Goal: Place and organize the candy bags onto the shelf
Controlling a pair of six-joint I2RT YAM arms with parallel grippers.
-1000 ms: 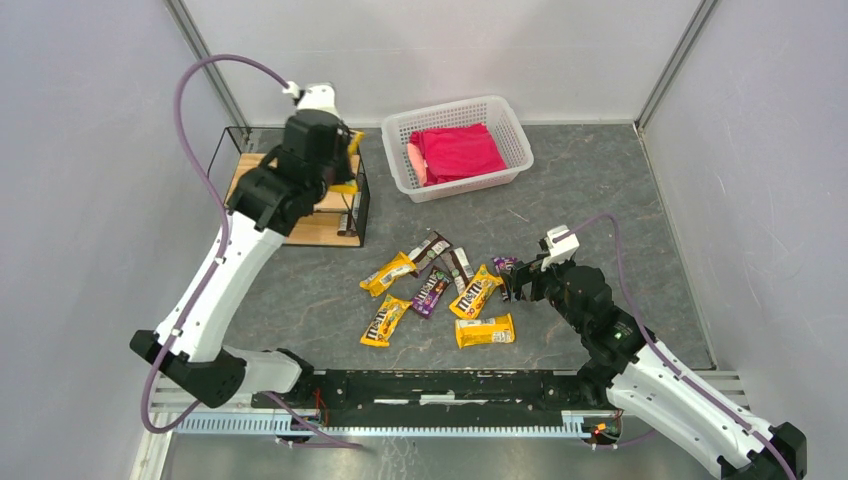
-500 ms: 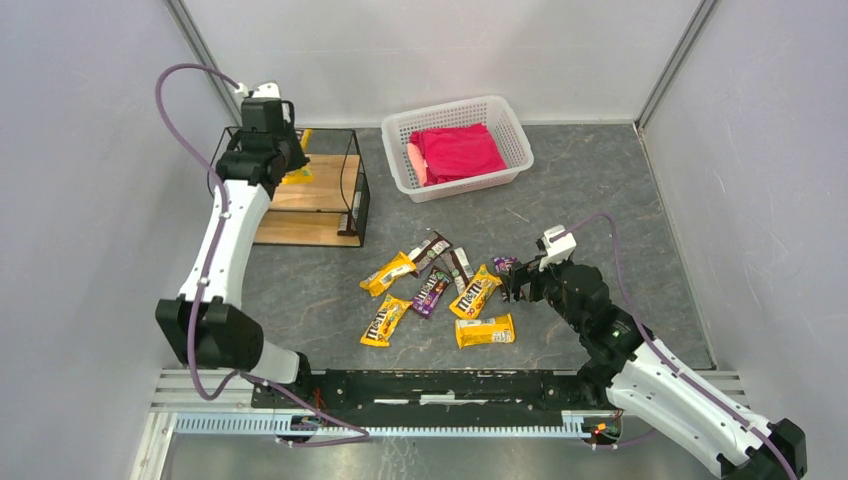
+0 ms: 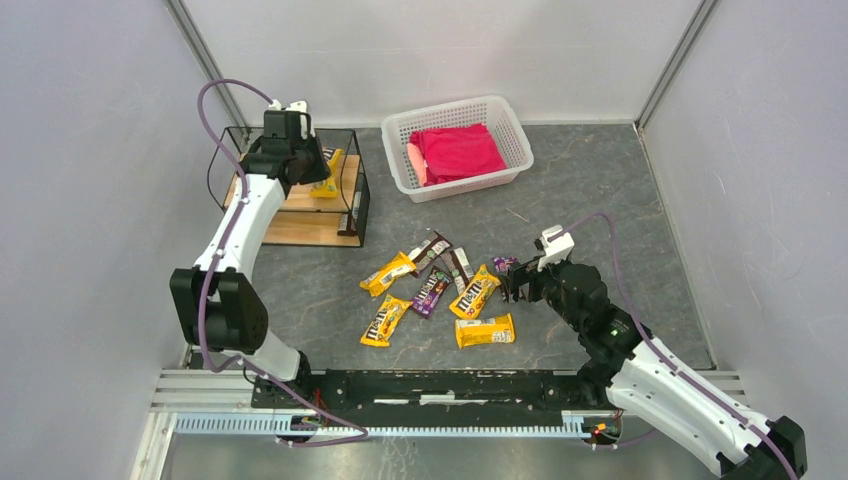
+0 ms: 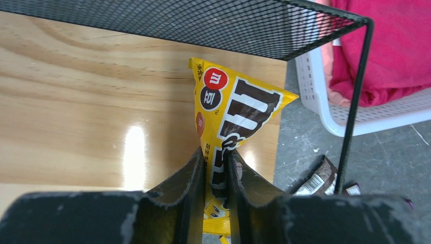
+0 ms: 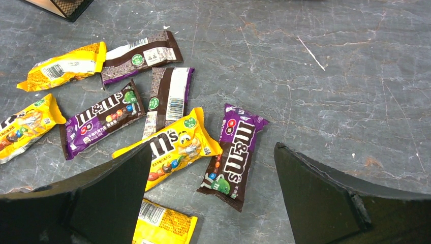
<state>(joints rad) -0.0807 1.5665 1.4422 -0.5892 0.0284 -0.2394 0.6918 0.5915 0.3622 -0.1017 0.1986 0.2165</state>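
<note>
Left wrist camera shows what the overhead can't: left gripper (image 4: 216, 168) clamped on a yellow candy bag (image 4: 234, 117) over the shelf (image 4: 76, 101)'s wooden board; right gripper (image 5: 212, 152) gapes wide, empty, over a purple bag (image 5: 236, 152); overhead counts eight bags (image 3: 475, 290) loose on the table (image 3: 600, 180), four yellow, four dark.

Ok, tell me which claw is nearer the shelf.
Left. The left claw is right at the shelf, gripping a yellow candy bag over it; the right claw hangs open above the loose bags, well clear of it.
</note>
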